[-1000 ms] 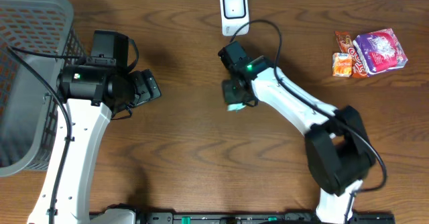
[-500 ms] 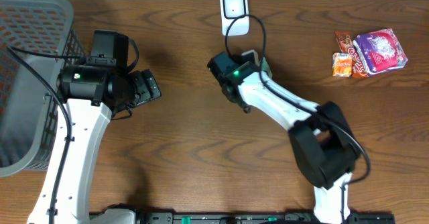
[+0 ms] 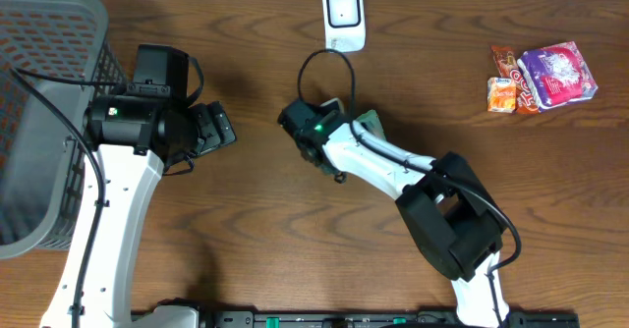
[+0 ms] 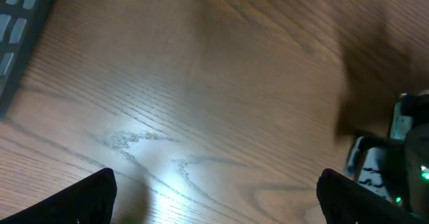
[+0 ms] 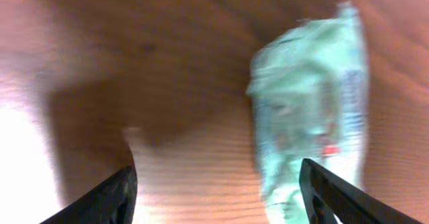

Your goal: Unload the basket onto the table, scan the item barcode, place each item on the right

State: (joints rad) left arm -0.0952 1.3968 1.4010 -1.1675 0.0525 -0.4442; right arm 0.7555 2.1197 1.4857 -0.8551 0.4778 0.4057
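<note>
Left arm (image 3: 110, 205), white links with black joints: it extends from the near left edge away from the base to a black wrist housing, then turns toward the centre.

Left pincer (image 4: 214, 200), black, two fingers: the jaws are spread wide. Only the two fingertips show, at the lower corners of the wrist view, and nothing is between them.

Right arm (image 3: 378, 161), same build: it is folded at a bulky black elbow (low and right of centre), and the white forearm reaches diagonally up and left.

Right pincer (image 5: 218, 194), black, two fingers: it points downward with the jaws well apart, gripping nothing. The view is motion-blurred.
</note>
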